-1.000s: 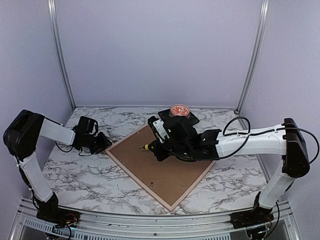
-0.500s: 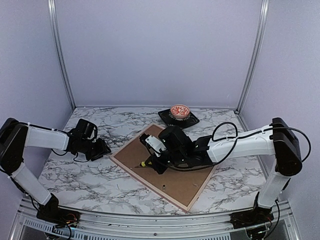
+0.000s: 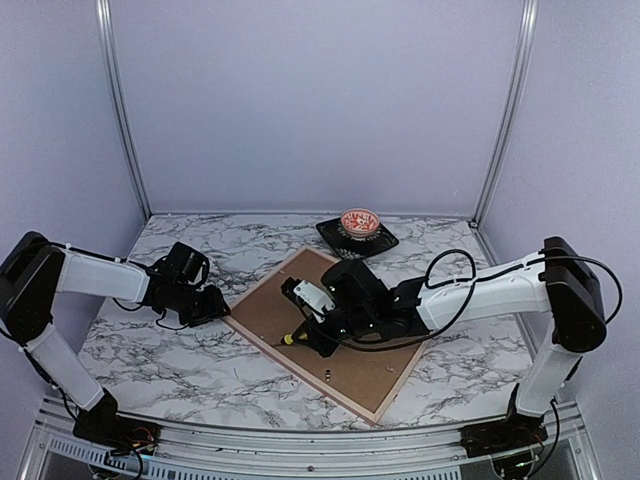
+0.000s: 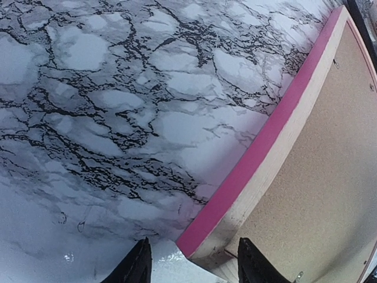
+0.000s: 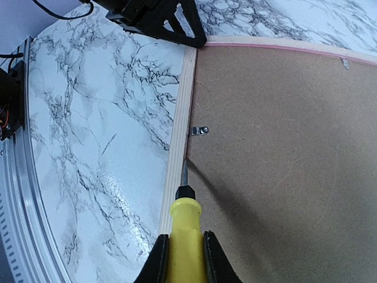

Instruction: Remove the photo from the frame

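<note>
Got a big thin rectangular pink-bordered frame (image 4: 258, 141) lying face down mid-bench on the white marble-look bench top (image 3: 160, 370), w/ plain brown backing board (image 5: 283, 147) facing up. Seeing right gripper (image 5: 185, 253) jaws pinching a yellow-handled screwdriver (image 5: 187, 227), tip at the board's front-left edge nr a small metal clip (image 5: 200, 130). Seeing left gripper (image 4: 191, 259) jaws spread either side of the frame's left corner.

You can read no text, label, brand mark, number or sign in any of the three views. The red-and-white pattern on the bowl (image 3: 360, 221) is too small to resolve as lettering. The pink edge of the frame (image 4: 259, 147), the brown backing board (image 5: 283, 147) and the yellow handle of the screwdriver (image 5: 185, 236) show plain, unmarked surfaces.
</note>
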{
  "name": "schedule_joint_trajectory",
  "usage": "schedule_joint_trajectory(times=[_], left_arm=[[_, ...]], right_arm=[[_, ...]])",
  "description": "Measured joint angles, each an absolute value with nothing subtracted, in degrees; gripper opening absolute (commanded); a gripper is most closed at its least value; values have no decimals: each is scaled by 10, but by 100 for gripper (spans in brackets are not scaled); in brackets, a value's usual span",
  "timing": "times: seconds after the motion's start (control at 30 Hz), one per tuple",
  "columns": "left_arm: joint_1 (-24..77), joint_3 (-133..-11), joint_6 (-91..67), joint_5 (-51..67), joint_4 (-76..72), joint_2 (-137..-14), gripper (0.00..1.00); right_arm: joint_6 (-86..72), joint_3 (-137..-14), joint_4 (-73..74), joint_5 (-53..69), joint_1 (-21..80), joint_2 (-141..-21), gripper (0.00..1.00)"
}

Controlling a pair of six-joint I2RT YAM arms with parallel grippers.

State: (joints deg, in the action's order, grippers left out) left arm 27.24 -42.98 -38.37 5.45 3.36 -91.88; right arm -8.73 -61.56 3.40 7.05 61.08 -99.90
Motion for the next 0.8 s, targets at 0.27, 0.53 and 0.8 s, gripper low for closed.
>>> schedule_joint_trajectory(times=[0.27, 0.53, 0.8], left_arm=[[275, -428, -397, 40, 31, -919, 47], [264, -420, -422, 48, 30, -900, 48], [234, -427, -437, 50, 30, -891, 45]], right_arm=[[-115, -629, 11, 56, 611, -1023, 0], [-133, -630, -8, 53, 611, -1032, 0], [-136, -630, -8, 53, 611, -1032, 0]])
